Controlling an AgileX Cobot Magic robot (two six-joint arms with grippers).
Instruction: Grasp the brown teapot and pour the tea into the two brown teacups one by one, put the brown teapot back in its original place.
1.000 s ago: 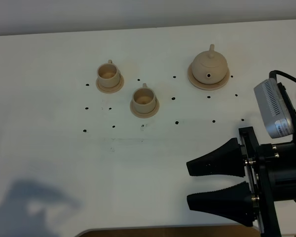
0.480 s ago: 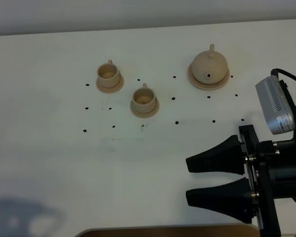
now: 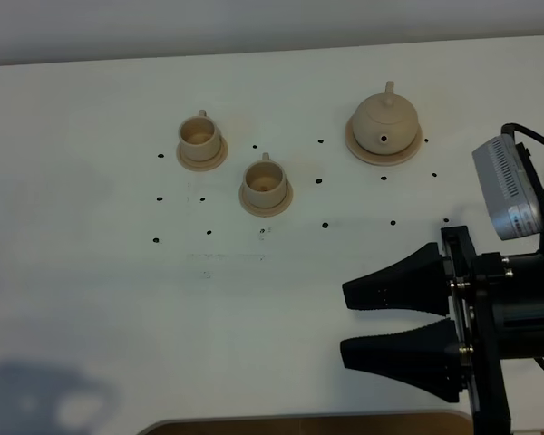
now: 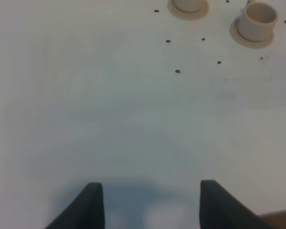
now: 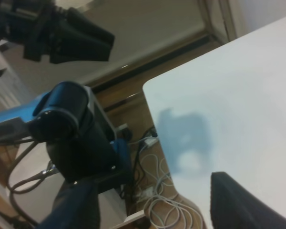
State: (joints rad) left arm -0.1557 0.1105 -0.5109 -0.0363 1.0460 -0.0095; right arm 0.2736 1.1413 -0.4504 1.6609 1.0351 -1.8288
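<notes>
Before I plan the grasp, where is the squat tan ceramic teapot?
In the high view's right half, the teapot sits on its wide tan saucer, right of both small tan cups.

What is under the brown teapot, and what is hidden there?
The brown teapot stands on a flat round saucer, wider than the pot; its rim shows beside and in front of it. The saucer's middle is covered by the pot.
</notes>
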